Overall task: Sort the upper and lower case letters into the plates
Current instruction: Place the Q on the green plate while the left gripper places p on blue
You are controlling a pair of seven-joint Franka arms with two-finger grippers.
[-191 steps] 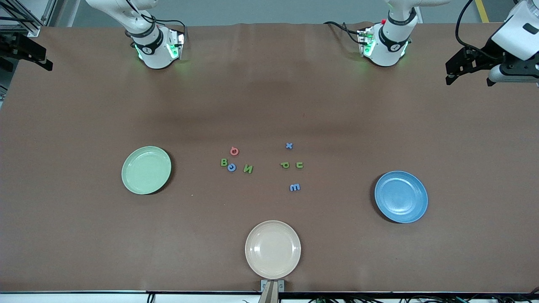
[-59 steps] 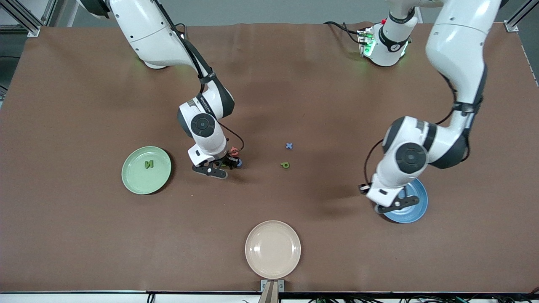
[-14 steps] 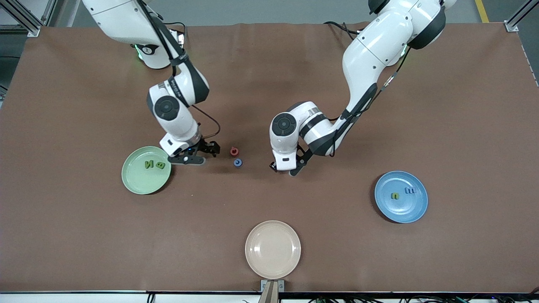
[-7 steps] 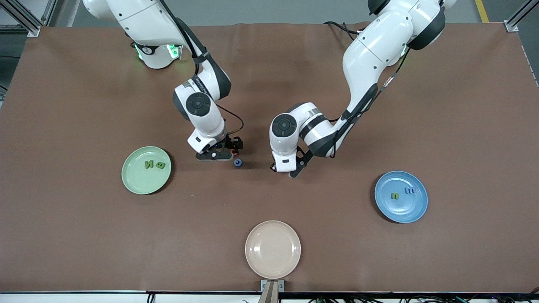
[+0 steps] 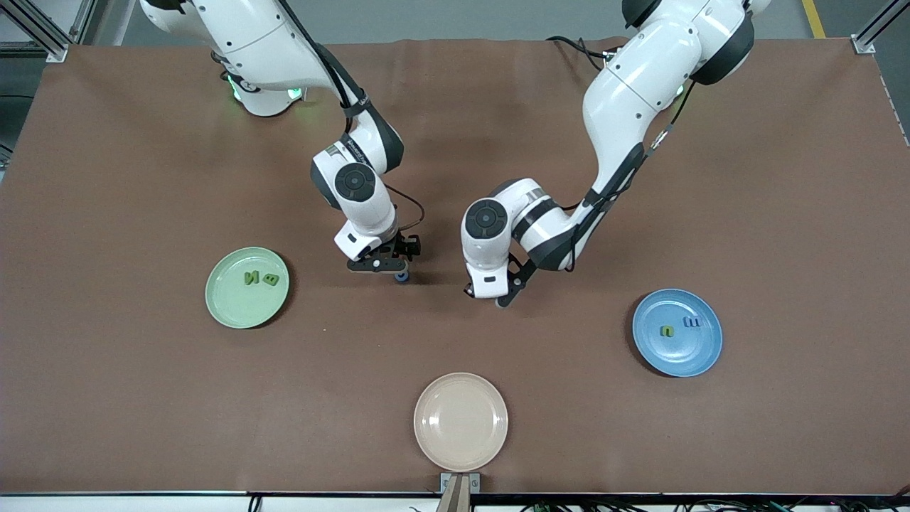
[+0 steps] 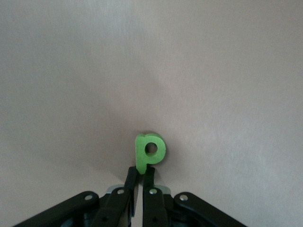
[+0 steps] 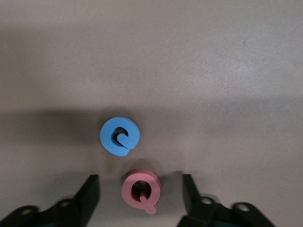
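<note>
Left gripper [image 6: 140,182] pinches the chunky green toy letter p [image 6: 150,150] by its stem; right gripper [image 7: 140,194] stands wide around the red Q [image 7: 141,188], blue G [image 7: 120,135] just beside.

Robotics lab: two Franka arms, brown-covered table [image 5: 142,178], aluminium frame rails [image 5: 28,21].

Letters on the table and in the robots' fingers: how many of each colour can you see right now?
Green: 4 (N, B, n, p)
Blue: 2 (m, G)
Red: 1 (Q)
Total: 7 in sight; the arms could hide more.
</note>
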